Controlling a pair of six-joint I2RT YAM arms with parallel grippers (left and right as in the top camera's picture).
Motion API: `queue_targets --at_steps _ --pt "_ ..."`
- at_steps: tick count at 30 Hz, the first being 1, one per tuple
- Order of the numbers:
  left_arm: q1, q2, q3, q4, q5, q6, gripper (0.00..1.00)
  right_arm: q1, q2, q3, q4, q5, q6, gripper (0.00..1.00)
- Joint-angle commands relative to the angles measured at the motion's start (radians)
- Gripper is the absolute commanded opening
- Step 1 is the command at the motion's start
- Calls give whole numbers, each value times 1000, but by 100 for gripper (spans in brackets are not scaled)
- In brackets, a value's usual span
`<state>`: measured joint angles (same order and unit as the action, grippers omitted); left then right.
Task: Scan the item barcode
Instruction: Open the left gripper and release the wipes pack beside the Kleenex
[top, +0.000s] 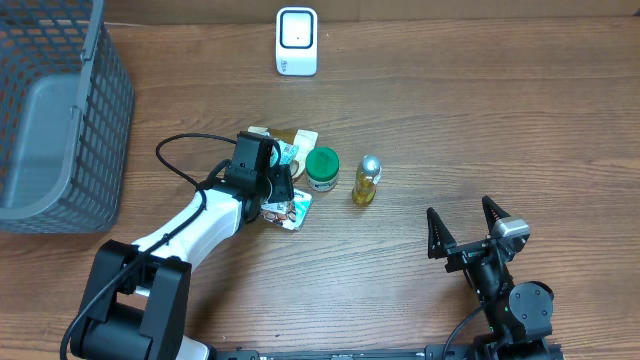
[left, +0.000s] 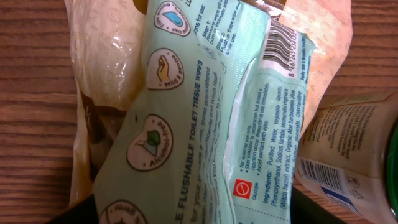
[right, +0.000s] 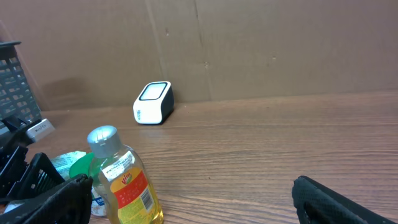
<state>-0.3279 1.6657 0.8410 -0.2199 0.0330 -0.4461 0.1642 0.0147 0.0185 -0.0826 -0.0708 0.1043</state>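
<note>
Close under the left wrist: pale green wipes packet (left: 205, 124), barcode (left: 283, 40) facing up, beside the green-lidded jar (top: 322, 168), well apart from the scanner (top: 297, 41). Left arm stretched forward, left gripper (top: 275, 180) over the packet, partly spread. Right gripper (top: 459, 207) raised, spread wide, empty.

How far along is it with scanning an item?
Done: nothing yet; the scanner stands alone at the table's far edge, nothing before it. In hand: the left hand is low over the wipes pack, whose barcode faces up; its jaws are partly open. Left: bringing an item to the scanner. The right hand sits open, apart.
</note>
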Motion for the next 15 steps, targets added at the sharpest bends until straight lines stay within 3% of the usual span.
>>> queue_targets --at_steps 1,12,15 --pt "-8 17 -3 -8 13 -11 70 -3 -12 -11 3 10 -3 100" --pt "-7 17 -3 -8 40 12 100 -3 -12 -11 3 10 -3 100" --pt "-7 6 11 -17 39 41 100 -3 -12 -11 3 10 -3 100"
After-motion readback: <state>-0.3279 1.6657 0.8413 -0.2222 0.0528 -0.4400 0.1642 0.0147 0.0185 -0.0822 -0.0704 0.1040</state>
